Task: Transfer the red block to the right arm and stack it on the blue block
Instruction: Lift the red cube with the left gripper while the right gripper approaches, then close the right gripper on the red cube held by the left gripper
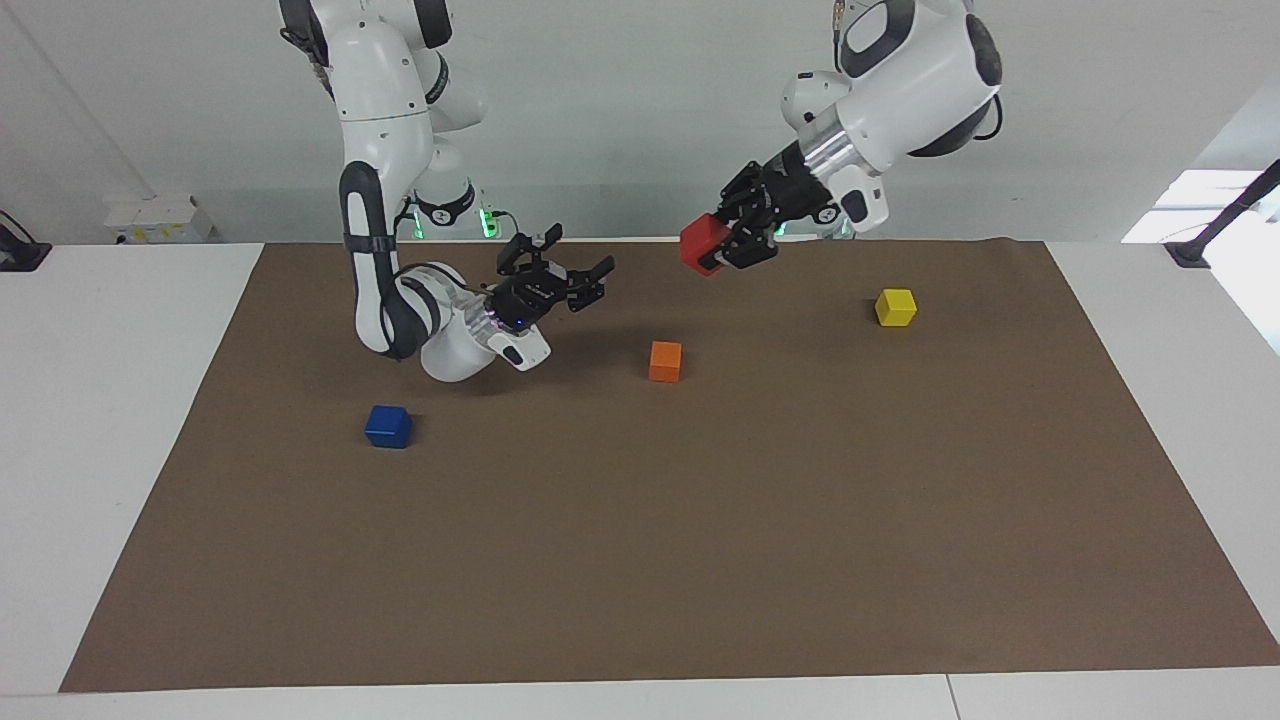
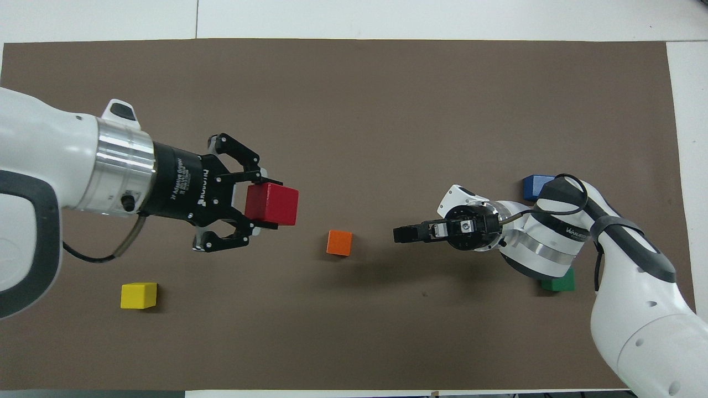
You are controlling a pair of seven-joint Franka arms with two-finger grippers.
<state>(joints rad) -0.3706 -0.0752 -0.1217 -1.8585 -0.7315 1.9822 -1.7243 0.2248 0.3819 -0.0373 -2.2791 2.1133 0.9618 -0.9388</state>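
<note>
Surface point(image 1: 640, 560): white table under a brown mat, carrying four loose cubes.

Left arm point(image 1: 900, 90): white Franka, raised. Left gripper point(image 1: 735, 240) is closed on the red block point(image 1: 703, 243), held in the air and turned sideways toward the other arm.

Right arm point(image 1: 385, 200): white Franka with a blue-violet wrist light, bent low. Right gripper point(image 1: 590, 275) has its fingers spread wide with nothing between them, and points at the red block across a clear gap.

Blue block point(image 1: 388, 426): on the mat below the right arm's elbow, well apart from its gripper.

Orange block point(image 1: 665, 361): on the mat under the gap between the two grippers.

Yellow block point(image 1: 895, 307): on the mat, off to the left gripper's outer side.

Green block point(image 2: 558, 283): overhead view only, partly hidden beneath the right arm's wrist.

Risks, as judged: the handover appears not yet made. If the left gripper lets go before the right has closed, the red block would likely fall near the orange block. A skewed grip could spoil the stack on the blue block.
</note>
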